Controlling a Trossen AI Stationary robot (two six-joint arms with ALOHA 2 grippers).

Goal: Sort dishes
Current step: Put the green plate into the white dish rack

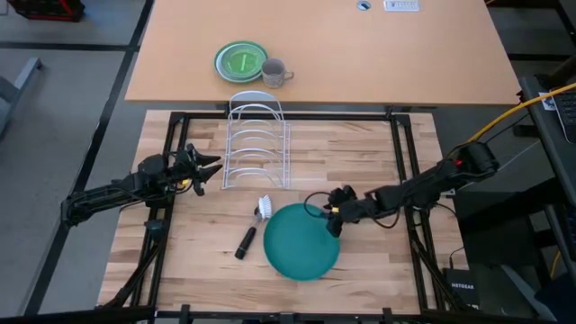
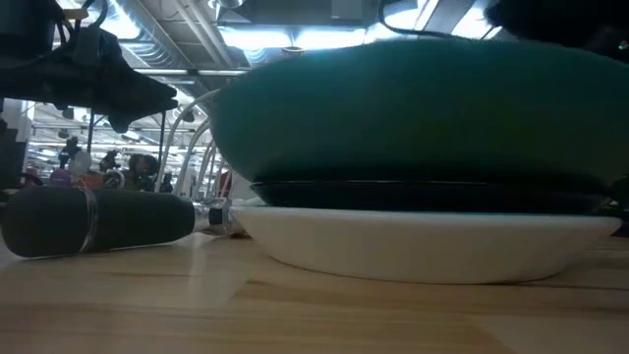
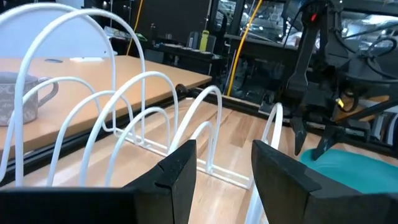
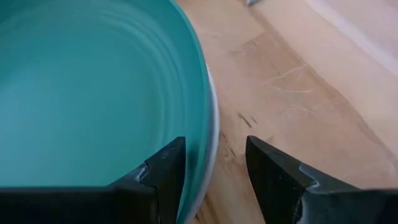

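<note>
The teal plate (image 1: 300, 241) tops a stack near the worktop's (image 1: 360, 153) front edge, over a dark plate (image 2: 423, 195) and a white plate (image 2: 423, 241). The right pincer (image 1: 332, 220) stands released over the teal plate's right rim. The left pincer (image 1: 209, 171), also released, waits beside the rack (image 1: 256, 144) near the back edge.

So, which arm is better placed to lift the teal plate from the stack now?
The right arm. Its gripper is open at the teal plate's rim, one finger over the plate and one outside it. The left gripper waits by the white dish rack, away from the stack.
</note>
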